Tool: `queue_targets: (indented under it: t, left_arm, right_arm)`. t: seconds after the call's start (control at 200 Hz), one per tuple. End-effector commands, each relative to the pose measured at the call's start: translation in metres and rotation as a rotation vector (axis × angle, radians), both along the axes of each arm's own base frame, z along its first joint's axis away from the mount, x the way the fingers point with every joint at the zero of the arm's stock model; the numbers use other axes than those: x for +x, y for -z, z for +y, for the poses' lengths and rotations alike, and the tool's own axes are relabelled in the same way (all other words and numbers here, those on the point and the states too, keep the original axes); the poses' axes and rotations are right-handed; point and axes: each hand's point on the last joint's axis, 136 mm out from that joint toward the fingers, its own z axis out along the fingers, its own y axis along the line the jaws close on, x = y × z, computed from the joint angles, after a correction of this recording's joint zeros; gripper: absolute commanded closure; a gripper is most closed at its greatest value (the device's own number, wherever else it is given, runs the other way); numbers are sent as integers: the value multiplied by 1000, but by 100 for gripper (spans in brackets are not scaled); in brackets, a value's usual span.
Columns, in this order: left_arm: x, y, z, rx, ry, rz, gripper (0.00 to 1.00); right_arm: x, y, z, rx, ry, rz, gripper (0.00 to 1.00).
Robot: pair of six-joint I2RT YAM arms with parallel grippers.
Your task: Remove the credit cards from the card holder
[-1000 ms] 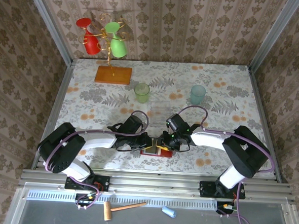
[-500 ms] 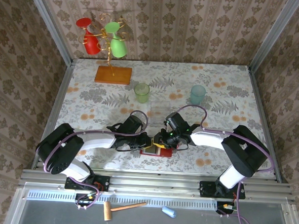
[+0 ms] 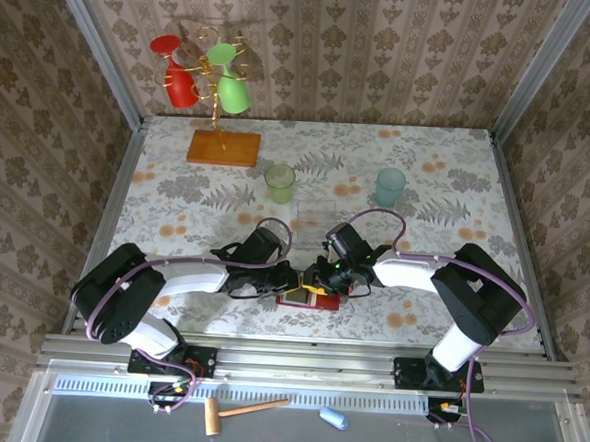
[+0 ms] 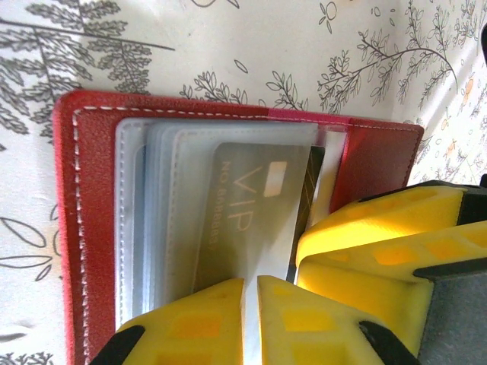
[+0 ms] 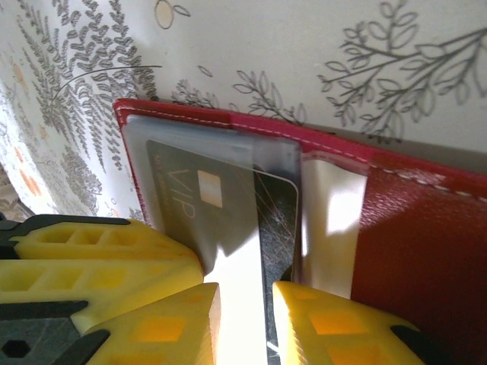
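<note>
The red card holder (image 3: 311,301) lies open near the table's front edge, its red cover (image 4: 91,228) and clear sleeves facing up. A dark card (image 4: 243,220) marked VIP sits in a sleeve, and its bare dark edge (image 5: 278,217) sticks out past the plastic. My left gripper (image 3: 289,281) is over the card holder's left part, its yellow fingertips (image 4: 190,319) almost together on a pale sleeve edge. My right gripper (image 3: 317,280) comes from the other side, open, its fingers (image 5: 319,327) either side of the card's edge. Other cards are hidden.
A green cup (image 3: 279,183) and a teal cup (image 3: 390,187) stand mid-table, with a clear box (image 3: 320,215) between them. At the back left is an orange wooden base (image 3: 223,148) with a wire rack of red and green glasses.
My right gripper has edged slightly left, closer onto the card holder. The left gripper and the card holder have stayed put.
</note>
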Motion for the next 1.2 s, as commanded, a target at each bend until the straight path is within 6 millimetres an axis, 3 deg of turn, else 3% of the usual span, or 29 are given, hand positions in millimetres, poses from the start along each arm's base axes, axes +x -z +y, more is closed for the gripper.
queue_targets:
  t: [0.0,0.475,0.665,0.85,1.195]
  left_arm:
    - [-3,-1,3,11,-2,1,87]
    - [-3,0,2,10,-3,4,87]
    - [-4,2,3,12,-3,6,87]
    - [-4,2,4,12,-5,6,87]
    - [-4,3,4,15,-5,8,87]
  right_arm:
    - [-7,8,-19,-100,6,11,74]
    - [-1,-13,-18,-87,1,-48,73]
    - [-6,-7,-16,-66,-5,-23,73]
    - [-7,-1,-26,-126,10,-15,71]
    - [-5,8,-21,-110,15,1,69]
